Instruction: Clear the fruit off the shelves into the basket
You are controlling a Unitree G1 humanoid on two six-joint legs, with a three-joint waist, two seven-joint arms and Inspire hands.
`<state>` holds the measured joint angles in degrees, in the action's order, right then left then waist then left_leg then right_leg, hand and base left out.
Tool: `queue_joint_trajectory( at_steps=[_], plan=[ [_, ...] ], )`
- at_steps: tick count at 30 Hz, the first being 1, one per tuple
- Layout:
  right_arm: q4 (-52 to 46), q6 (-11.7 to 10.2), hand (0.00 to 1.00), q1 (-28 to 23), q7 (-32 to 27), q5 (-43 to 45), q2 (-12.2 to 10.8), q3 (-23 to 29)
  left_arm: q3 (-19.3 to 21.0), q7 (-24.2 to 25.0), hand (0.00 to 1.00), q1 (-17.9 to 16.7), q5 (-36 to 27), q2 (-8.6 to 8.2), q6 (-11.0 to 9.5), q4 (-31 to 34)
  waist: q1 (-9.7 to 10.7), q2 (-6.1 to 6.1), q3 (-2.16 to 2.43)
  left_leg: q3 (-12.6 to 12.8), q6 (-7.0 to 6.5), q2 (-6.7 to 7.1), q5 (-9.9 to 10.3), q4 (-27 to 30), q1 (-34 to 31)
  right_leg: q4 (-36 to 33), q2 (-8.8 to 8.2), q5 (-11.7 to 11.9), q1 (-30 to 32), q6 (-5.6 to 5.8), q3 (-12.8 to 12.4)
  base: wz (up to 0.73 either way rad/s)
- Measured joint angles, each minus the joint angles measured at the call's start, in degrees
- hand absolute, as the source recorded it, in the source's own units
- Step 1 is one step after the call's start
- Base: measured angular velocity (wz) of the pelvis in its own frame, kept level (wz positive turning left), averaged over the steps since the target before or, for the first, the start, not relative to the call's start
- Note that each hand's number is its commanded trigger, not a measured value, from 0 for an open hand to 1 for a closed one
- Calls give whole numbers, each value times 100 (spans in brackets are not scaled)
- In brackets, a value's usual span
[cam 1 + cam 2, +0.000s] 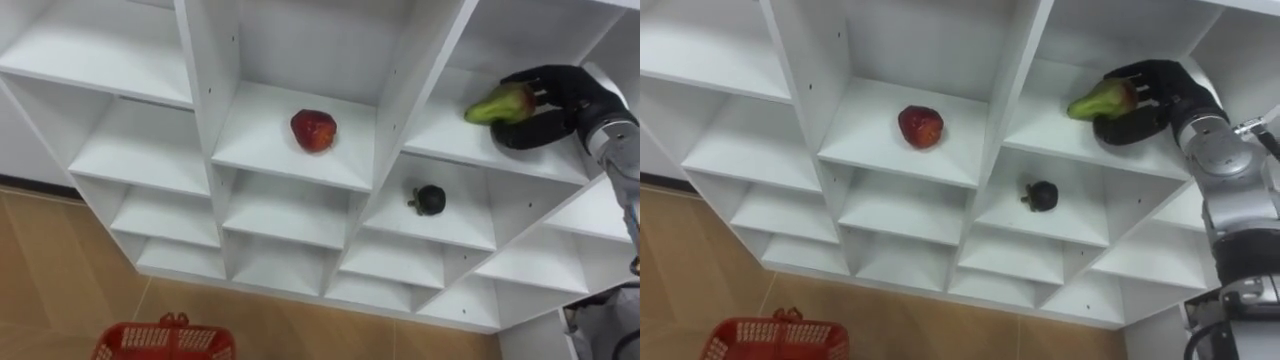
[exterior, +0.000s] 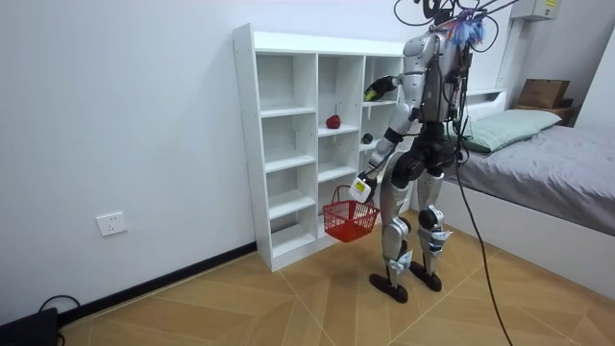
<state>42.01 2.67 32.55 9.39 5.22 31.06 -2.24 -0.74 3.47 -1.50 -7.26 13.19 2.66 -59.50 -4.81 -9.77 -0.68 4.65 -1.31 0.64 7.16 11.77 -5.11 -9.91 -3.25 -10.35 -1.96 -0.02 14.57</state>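
Right hand (image 1: 558,92) is inside the top-right compartment of the closet (image 1: 420,90), fingers curled round the fat end of the green fruit (image 1: 498,106). The tapered end pokes out toward the divider. I can't tell if the fruit is clear of the shelf board or resting on it.

Left hand (image 2: 363,186) hangs low at the robot's side, closed on the handle of the red basket (image 2: 348,217). The basket is well below the shelf being worked.

Two more to fetch: red apple (image 1: 313,130) in the middle compartment, dark round fruit (image 1: 428,199) one shelf below the green one.

Step in hand looks like extract and drop. How I'd run it:
- Lift a little first, then pull straight back. No sideways sweep, or the protruding tip may clip the divider.
- Hold the squeeze steady. The shape is tapered and probably smooth, so clamping harder could squirt it out.
- Bring the hand down right over the basket before letting go — a high drop risks a bounce out or a bruise.
- Keep the basket level and steady at release.
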Motion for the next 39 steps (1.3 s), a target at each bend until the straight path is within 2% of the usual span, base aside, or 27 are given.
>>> queue_joint_trajectory(
  at_steps=[3,6,8,14,21,25,28,33,36,39],
  plan=[
    [-242,80,100,-53,-11,4,-33,-3,-134,111,100,27,-5,-66,10,341,113,9,13,6,0,3,0,3,-31,-1,-5,0,8,1,-3,0],
    [-749,128,100,-242,0,199,-105,-47,-294,210,100,99,-3,-184,107,826,199,12,20,16,-1,2,1,1,-28,-1,-5,1,12,1,-15,0],
    [-1049,175,100,-374,-16,402,-178,-44,-299,222,100,104,-2,-256,108,1088,267,27,43,29,-1,1,1,1,-23,0,-6,1,12,1,-23,0],
    [-1943,248,100,-920,-147,770,-510,-55,-630,223,100,139,-229,-286,102,1468,331,101,87,153,-1,-17,1,-36,89,-12,-11,1,-37,1,-83,-9],
    [-2397,313,100,-1289,-276,899,-745,-21,-622,236,100,131,-240,-420,110,1422,370,140,64,179,0,-79,1,-19,153,-77,2,3,-50,-2,-127,-5],
    [-2671,316,100,-1453,-357,887,-855,-22,-625,242,100,131,-623,-470,112,1383,419,223,27,193,0,-88,2,-2,158,-80,15,8,-21,-11,-171,-2],
    [-2980,314,100,-1646,-515,1050,-1003,-17,-615,243,100,126,-667,-478,118,1389,436,259,38,272,3,-79,2,-5,127,-64,34,8,36,-15,-275,-9],
    [-3286,211,100,-1881,-689,1326,-1278,5,-619,243,100,135,-671,-503,122,1395,555,291,60,305,4,-82,4,-5,72,-83,29,12,68,-17,-271,-3],
    [-3424,108,100,-2066,-709,1332,-1366,61,-621,238,100,129,-669,-505,121,1439,580,296,61,302,7,-82,9,-14,72,-85,36,12,65,-17,-291,0],
    [-3459,-30,100,-2242,-745,1292,-1398,82,-621,221,100,129,-671,-532,121,1541,578,335,83,300,8,-90,26,-11,84,-90,38,13,61,-17,-313,-2]
  ],
)
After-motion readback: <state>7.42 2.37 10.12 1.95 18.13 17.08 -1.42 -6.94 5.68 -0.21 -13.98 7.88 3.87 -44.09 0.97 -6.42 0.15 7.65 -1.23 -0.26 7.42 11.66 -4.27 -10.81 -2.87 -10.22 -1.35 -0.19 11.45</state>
